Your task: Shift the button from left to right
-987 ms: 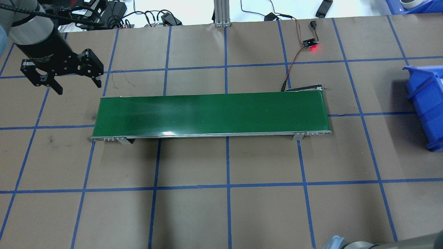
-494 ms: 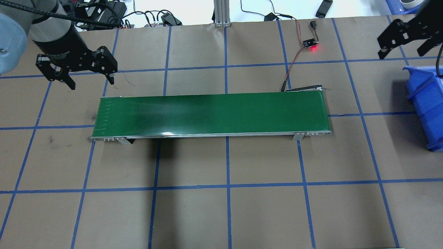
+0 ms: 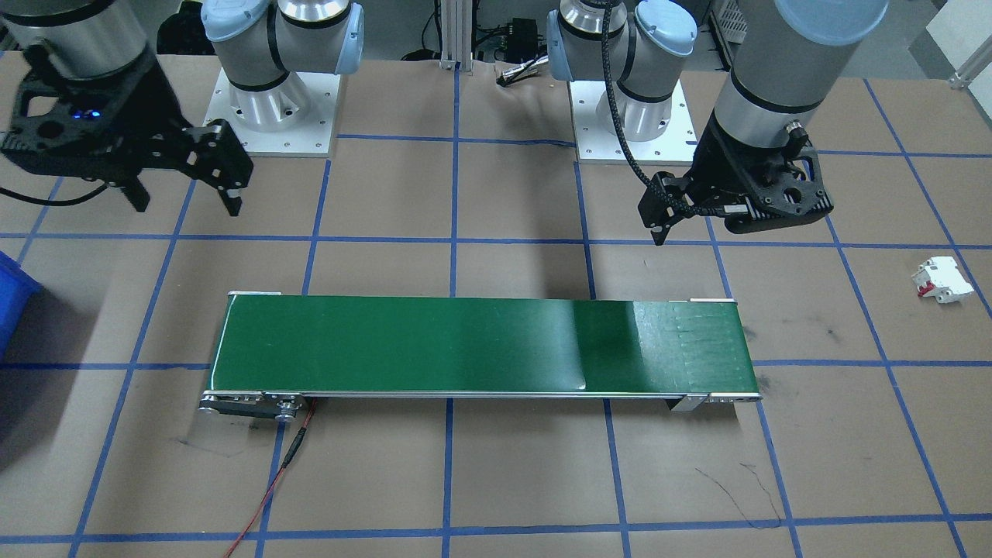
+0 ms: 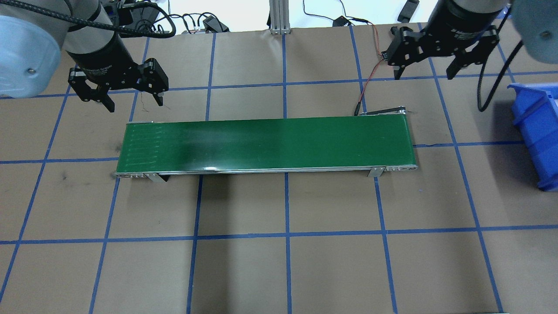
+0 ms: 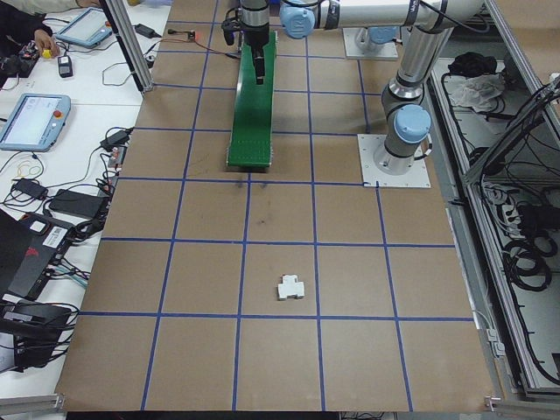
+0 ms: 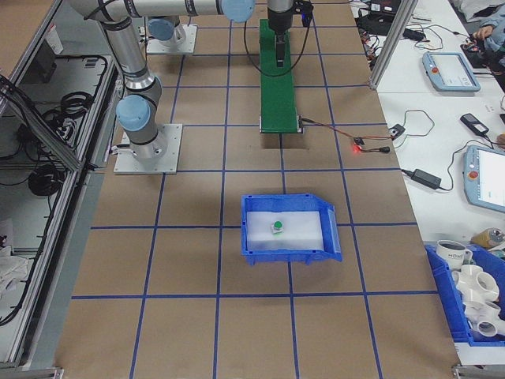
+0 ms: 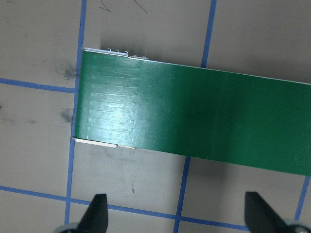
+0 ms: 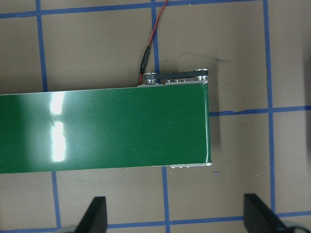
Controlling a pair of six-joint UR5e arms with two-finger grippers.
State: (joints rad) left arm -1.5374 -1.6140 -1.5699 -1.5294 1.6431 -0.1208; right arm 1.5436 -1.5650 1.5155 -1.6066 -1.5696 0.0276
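A long green conveyor belt (image 4: 266,144) lies across the middle of the brown, blue-taped table (image 4: 287,270), and nothing sits on its surface. At its right end a thin red wire (image 4: 368,74) runs off toward a small circuit board mostly hidden behind the right arm in the overhead view. Out past the belt's right end, seen from the front, a white circuit breaker (image 3: 942,279) with a red lever lies alone on the paper, well apart from both arms. At about three o'clock of the belt in the overhead view stands a blue bin (image 4: 538,131); in the right-side view the button (image 6: 278,227), its green cap up, rests on the pale floor of that bin near the middle.

Nothing stands between either gripper and the belt. The left gripper (image 4: 133,101) hovers just beyond the belt's left end, at roughly eleven o'clock of it in the overhead view, fingers pointing down. Its jaws are spread wide and hold nothing; in its wrist view the two fingertips (image 7: 97,213) stand far apart with only table and belt end between them. The right gripper (image 4: 423,74) hangs at about one o'clock of the belt's right end, jaws likewise spread wide and empty, touching nothing.
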